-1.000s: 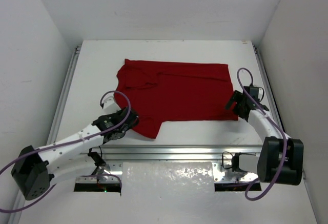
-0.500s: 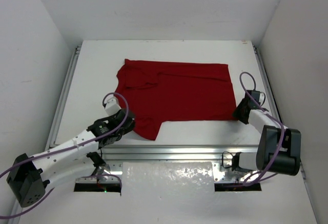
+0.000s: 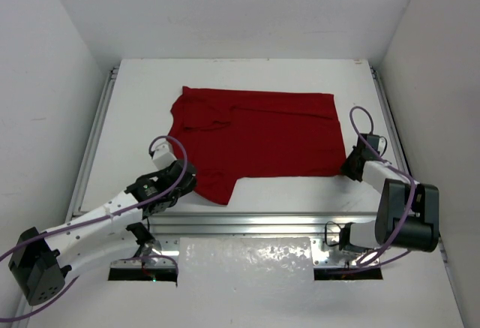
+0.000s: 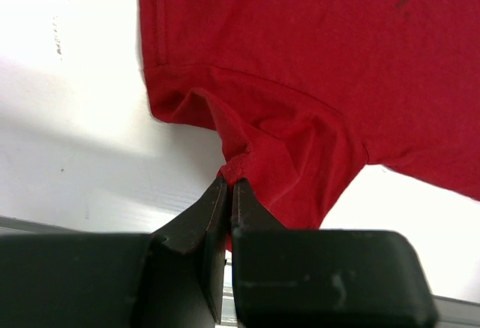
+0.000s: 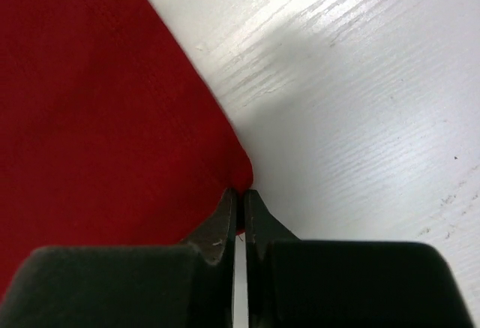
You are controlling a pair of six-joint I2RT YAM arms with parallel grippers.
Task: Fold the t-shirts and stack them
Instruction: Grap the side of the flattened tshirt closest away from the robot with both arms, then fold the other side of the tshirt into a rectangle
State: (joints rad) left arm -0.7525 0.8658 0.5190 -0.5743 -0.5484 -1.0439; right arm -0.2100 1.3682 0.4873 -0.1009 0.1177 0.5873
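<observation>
Plain dark red t-shirt (image 3: pixel 255 136), spread flat

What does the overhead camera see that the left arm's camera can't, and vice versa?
Only the overhead view shows the whole red t-shirt spread on the white table, with the right tool at its near right corner. Only the left wrist view shows the left tool pinching a puckered edge of cloth. Both show the t-shirt, the table and the left tool.
</observation>
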